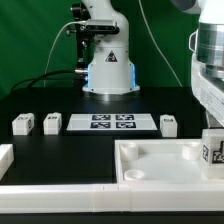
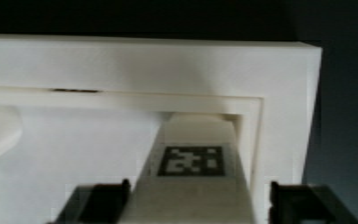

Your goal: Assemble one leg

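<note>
A small white leg with a black-and-white tag on its face stands at the corner of the large white square tray. It also shows in the exterior view, at that view's far right. My gripper straddles the leg. Its dark fingers stand on either side, and a thin gap shows on at least one side, so it is open. In the exterior view the gripper hangs right above the leg. Three more legs lie on the black table.
The marker board lies mid-table in front of the robot base. The tray fills the front right. A white piece sits at the exterior view's left edge. A long white bar runs along the front.
</note>
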Tool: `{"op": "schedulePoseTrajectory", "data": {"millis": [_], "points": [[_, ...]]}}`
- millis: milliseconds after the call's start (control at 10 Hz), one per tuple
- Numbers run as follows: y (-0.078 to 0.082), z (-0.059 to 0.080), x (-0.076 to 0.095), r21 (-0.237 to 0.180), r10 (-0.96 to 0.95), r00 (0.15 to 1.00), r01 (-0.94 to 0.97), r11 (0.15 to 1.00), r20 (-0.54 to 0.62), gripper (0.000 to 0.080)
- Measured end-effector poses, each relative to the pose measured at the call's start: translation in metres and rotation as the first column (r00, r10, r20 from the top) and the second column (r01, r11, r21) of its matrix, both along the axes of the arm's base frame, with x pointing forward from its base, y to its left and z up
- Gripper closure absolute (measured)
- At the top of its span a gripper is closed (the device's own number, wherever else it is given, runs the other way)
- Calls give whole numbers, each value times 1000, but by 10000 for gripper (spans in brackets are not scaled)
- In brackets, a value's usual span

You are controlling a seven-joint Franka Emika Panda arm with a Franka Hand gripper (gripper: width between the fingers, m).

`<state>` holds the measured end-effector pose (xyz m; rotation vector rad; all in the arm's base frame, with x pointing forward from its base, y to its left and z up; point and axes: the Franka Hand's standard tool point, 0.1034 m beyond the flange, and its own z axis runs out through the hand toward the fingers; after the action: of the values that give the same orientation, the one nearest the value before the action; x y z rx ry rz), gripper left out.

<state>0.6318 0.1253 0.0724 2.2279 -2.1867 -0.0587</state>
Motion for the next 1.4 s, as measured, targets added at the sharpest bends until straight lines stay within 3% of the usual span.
{"op": "schedulePoseTrajectory", "data": {"millis": [100,200,300,600,700,1000,1400], "points": [[1,0,0,2,2,1000,-2,1000,0,271],[2,0,0,2,9,1000,-9,1000,0,271],[2,0,0,2,14,1000,-14,1000,0,175],[3,-2,-1,5,84,996,-84,996,-2,152],[2,-2,-1,10,227,974,-227,974,0,150],[1,-3,-2,23,580,815,-580,815,9,151],[1,-4,-2,35,905,424,-906,423,30,150]]}}
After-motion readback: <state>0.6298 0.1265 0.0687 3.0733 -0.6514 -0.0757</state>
